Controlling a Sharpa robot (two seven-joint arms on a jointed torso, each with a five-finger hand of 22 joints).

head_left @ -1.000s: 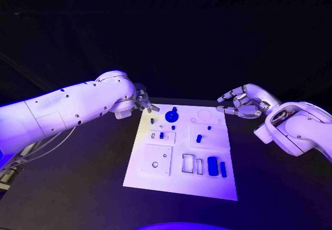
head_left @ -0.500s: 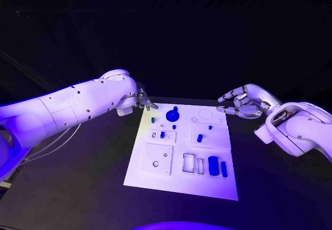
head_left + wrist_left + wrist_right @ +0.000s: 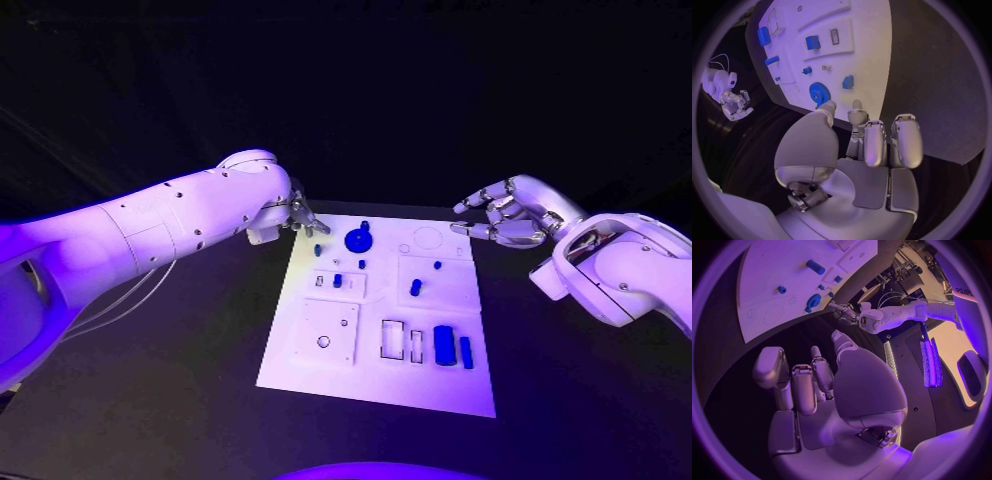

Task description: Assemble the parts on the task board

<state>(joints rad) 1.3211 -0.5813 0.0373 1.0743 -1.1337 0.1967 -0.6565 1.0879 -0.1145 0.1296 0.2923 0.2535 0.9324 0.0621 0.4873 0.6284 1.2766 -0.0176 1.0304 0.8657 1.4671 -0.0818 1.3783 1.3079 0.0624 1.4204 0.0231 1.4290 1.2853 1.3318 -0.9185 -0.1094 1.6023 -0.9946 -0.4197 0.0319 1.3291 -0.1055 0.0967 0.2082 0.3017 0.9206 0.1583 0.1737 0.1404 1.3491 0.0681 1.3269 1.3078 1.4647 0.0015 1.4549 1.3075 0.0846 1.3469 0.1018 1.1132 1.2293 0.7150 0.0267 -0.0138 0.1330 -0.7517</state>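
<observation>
While hovering at the far left corner of the task board [image 3: 378, 325], with nothing held, left hand [image 3: 299, 215] sits nearer the blue gear [image 3: 358, 240] than does right hand [image 3: 505, 213]. Just ahead of the left fingertips [image 3: 856, 106], across the board's far edge, in the left wrist view: blue gear and, beside it, a small blue block [image 3: 847, 81]. Beyond those, farther out from the left hand along the board: a square blue part [image 3: 812, 42], a small peg [image 3: 807, 70], and two longer blue bars [image 3: 764, 36]. Long axis of the board running away from the left hand toward the robot; long bars lying roughly along that same line.

Left hand: fingers loosely curled, slightly apart, touching nothing visible, above the table just off the board's corner. Right hand: raised off the far right corner, well apart from the parts, fingers half curled and spread, nothing between them.

Judged from this: likely next reach short and forward for the left hand, toward gear or block; grasp not yet begun.
</observation>
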